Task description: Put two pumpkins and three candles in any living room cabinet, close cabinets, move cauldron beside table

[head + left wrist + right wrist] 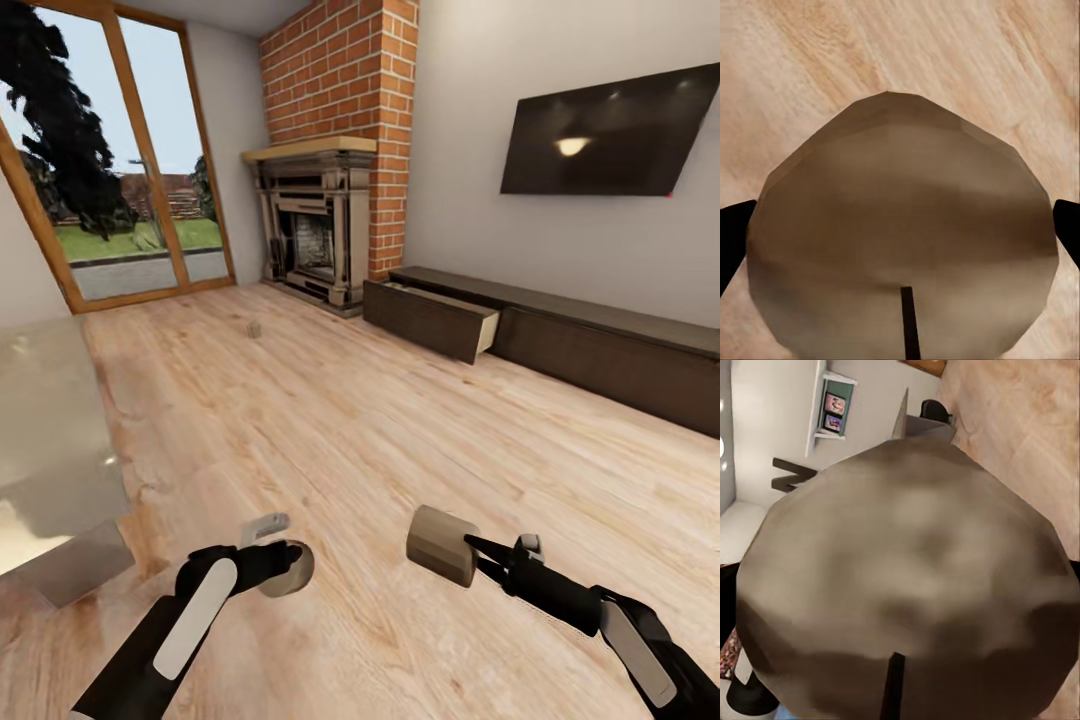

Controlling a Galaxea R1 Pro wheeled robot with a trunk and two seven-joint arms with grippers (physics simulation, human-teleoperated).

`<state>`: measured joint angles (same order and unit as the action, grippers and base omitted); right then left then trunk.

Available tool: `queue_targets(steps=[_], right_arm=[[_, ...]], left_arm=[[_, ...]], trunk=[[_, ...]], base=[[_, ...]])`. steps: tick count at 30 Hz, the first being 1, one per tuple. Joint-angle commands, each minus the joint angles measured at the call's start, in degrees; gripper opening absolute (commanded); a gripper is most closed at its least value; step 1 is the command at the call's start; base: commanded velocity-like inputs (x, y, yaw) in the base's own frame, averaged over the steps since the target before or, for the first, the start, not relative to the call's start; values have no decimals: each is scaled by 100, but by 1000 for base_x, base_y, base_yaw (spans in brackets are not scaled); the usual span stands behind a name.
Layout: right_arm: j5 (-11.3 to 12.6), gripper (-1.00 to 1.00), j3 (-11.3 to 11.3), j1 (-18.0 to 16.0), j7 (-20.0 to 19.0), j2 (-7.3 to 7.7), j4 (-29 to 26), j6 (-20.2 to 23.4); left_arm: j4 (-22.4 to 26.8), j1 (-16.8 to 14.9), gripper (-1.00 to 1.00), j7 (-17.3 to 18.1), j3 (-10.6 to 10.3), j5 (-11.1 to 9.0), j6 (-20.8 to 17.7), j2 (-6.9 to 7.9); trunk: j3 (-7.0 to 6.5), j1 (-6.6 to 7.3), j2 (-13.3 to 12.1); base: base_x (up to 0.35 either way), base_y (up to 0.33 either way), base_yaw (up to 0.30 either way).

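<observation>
Each gripper — left (283,562), right (472,548) — is clamped on a candle (441,543); carry both level to the open cabinet drawer (436,318), just right of the fireplace.

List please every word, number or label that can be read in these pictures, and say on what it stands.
None can be read.
The candles, television and cabinet carry no writing.
Two small pictures on a wall shelf are too small and blurred to tell if they hold text.
</observation>
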<state>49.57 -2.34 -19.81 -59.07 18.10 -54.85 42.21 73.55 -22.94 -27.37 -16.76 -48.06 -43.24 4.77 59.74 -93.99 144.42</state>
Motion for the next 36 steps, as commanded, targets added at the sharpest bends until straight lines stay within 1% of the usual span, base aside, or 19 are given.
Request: queue_targets(steps=[1, 4, 6, 11, 16, 17, 26, 32, 36], right_arm=[[70, -100, -13, -6, 7, 4, 2, 50], [67, -100, -12, -6, 9, -16, 1, 50], [69, -100, -12, -6, 9, -2, 1, 50], [72, -100, -13, -6, 2, 11, 1, 50], [70, -100, -13, -6, 5, 5, 1, 50], [65, -100, -12, -6, 8, -23, 1, 50], [68, -100, -12, -6, 12, -22, 1, 51], [62, -100, -12, -6, 5, -34, 8, 58], [62, -100, -12, -6, 2, -23, 10, 59]], left_arm=[[10, -5, -100, -61, -12, -62, -1, 6], [10, -4, -100, -62, -8, -63, -1, 6], [10, -6, -100, -61, -11, -63, -1, 6], [10, -6, -100, -64, -11, -59, -1, 3], [10, -5, -100, -65, -12, -57, -1, 4], [10, -7, -100, -66, -12, -59, -1, 5], [10, -4, -100, -67, -12, -63, -1, 6], [8, -5, -100, -64, -7, -63, -1, 6], [4, -7, -100, -61, -3, -63, -1, 6]], trunk=[[-1, -2, 2], [-14, -2, 2], [-16, -2, 2], [-17, -2, 2], [-17, -2, 2], [-17, -2, 2], [-18, -2, 2], [-38, -2, 2], [-40, -2, 2]], base=[[282, -203, -224], [299, -163, -172], [311, -132, -48], [314, -121, -9], [315, -119, 0], [315, -119, 0], [315, -137, -3], [325, -86, -154], [338, -9, -37]])
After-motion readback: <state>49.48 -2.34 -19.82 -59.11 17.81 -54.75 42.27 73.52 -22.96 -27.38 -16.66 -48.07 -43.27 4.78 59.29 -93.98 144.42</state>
